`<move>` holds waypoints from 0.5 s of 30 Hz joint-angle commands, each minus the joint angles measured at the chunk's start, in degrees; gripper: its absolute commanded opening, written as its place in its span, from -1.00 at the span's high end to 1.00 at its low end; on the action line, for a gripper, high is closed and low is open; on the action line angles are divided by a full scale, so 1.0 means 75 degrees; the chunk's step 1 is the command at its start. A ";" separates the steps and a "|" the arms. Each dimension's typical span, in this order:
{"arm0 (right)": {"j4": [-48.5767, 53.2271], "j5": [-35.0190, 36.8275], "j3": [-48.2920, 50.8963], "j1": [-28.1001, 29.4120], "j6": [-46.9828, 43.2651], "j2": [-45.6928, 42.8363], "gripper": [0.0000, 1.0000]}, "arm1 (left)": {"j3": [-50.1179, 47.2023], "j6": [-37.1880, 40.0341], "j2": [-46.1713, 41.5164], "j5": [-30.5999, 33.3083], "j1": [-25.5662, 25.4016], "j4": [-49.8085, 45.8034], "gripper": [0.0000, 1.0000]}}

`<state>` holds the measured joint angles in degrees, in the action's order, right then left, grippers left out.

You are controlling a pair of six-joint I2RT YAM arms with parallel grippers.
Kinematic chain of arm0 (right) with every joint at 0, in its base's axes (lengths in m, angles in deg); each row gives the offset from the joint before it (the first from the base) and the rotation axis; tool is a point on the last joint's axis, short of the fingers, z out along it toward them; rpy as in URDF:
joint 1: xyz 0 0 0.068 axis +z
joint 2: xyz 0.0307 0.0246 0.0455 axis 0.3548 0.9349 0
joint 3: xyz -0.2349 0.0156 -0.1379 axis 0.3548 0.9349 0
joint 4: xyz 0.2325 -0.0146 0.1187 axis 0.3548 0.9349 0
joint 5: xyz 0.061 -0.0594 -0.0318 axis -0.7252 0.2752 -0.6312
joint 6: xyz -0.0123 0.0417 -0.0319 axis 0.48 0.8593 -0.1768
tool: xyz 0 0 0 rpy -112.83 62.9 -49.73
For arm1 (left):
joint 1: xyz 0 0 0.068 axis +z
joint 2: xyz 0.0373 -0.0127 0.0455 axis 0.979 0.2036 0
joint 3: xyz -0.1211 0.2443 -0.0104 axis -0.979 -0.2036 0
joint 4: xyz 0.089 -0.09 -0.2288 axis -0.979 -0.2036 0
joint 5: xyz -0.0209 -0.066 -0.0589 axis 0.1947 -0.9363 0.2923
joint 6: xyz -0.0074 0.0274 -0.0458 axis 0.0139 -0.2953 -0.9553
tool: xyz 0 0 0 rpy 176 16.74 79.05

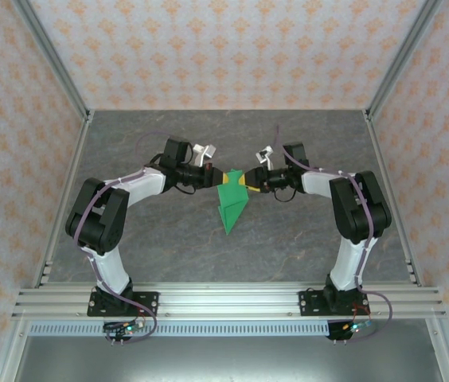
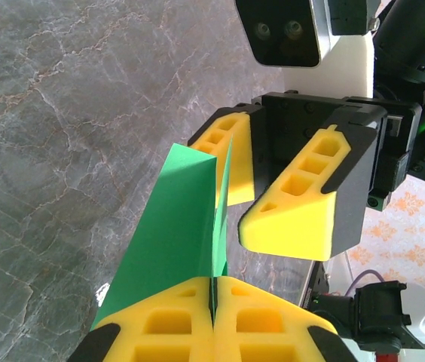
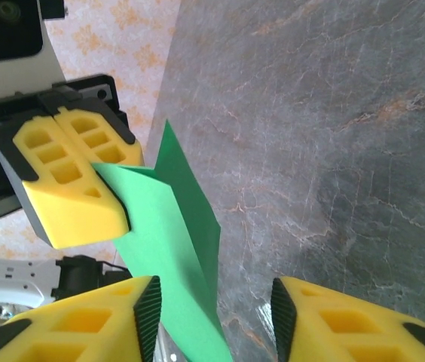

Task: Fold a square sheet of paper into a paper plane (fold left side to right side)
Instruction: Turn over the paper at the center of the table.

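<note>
The green sheet of paper [image 1: 231,204] is folded into a narrow pointed shape with a centre crease. It hangs between the two grippers over the middle of the table, point toward the near edge. My left gripper [image 2: 214,320] is shut on the paper's [image 2: 176,226] upper edge, pads pressed together with the green fold between them. My right gripper [image 3: 216,320] faces it from the other side, open. The paper [image 3: 171,234] runs down between its fingers, close to the left finger [image 3: 99,324]. The two grippers, left [image 1: 219,177] and right [image 1: 246,181], almost meet.
The grey marbled table [image 1: 169,247] lies under the paper. Aluminium rails [image 1: 224,302] run along the near edge at the arm bases, metal posts stand at the sides, and patterned walls [image 1: 224,48] close the back and sides.
</note>
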<state>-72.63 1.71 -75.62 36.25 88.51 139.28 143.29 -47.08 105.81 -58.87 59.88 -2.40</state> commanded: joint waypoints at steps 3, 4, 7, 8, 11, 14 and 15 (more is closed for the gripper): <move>0.0781 -0.0292 -0.0315 0.0012 -0.0913 -0.0025 0.34 | 0.0141 0.0179 0.0123 -0.0136 -0.0031 -0.0230 1.00; 0.0920 -0.0285 -0.0335 0.0012 -0.0997 -0.0023 0.42 | 0.0156 0.0172 0.0161 -0.0127 -0.0023 -0.0264 1.00; 0.1281 -0.0178 -0.0394 0.0012 -0.1268 -0.0030 0.66 | 0.0201 0.0176 0.0223 -0.0072 -0.0021 -0.0314 0.95; 0.1328 -0.0134 -0.0384 0.0007 -0.1293 -0.0054 0.73 | 0.0218 0.0189 0.0221 -0.0009 -0.0026 -0.0363 0.84; 0.1283 0.0149 -0.0311 0.0006 -0.1182 -0.0207 0.92 | 0.0389 0.0273 0.0176 0.0126 -0.0006 -0.0729 0.41; 0.1366 0.0551 -0.0230 0.0012 -0.1021 -0.0355 1.00 | 0.0659 0.0590 -0.0066 0.0857 -0.0001 -0.1517 -0.04; 0.1450 0.0769 -0.0224 0.0009 -0.0942 -0.0379 1.00 | 0.0744 0.0626 -0.0178 0.1323 0.0020 -0.1778 -0.14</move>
<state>-63.15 4.01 -76.99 36.25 81.76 139.21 146.11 -45.18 107.04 -55.33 59.88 -9.46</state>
